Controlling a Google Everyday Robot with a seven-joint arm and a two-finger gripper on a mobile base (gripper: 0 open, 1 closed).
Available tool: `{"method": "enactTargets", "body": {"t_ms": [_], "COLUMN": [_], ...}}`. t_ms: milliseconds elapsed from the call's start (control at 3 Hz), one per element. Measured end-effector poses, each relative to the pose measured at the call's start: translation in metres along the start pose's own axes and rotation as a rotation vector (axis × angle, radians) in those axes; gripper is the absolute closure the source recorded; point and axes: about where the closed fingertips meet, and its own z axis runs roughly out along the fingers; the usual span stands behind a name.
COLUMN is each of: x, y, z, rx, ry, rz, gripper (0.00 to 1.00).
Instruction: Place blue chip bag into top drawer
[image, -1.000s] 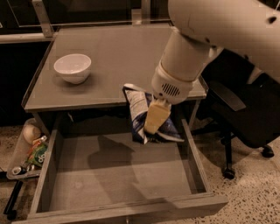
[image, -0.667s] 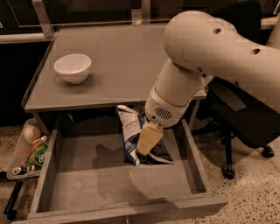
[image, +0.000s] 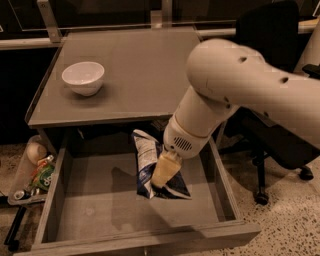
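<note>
When we set this moment against the second before it, we saw that the gripper (image: 158, 181) had carried the blue chip bag (image: 145, 159) down from the level of the tabletop (image: 140, 65) edge and into the top drawer (image: 95, 220), which stood pulled open below the table. The bag now hung upright and slightly tilted in the drawer's right-centre, its lower seam at or just above the flat bottom; we could not tell whether it touched. We judged the task nearly finished, with only the release and withdrawal seeming to remain. The jaws were clamped on the bag's right edge, one pale finger (image: 166, 167) showing across the blue wrapper. The arm (image: 240, 85) reached in from the right, its bulky elbow looming over the table's front right corner and its wrist pointed steeply down and a little leftward into the drawer. The white bowl (image: 83, 77) sat on the tabletop's left, well apart from the gripper.
</note>
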Motion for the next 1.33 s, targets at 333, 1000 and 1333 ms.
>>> {"method": "enactTargets", "body": {"t_ms": [333,1000,1333], "x": [0.003,-0.014,-0.018], "y": [0.002,-0.015,-0.019], "z": [0.050,0.129,0.153], "rx": [-0.046,-0.116,-0.171], "ry": [-0.057,-0.125,-0.109], "rz": [0.058,0.084,0.093], "gripper": [1.00,1.00,1.00]}}
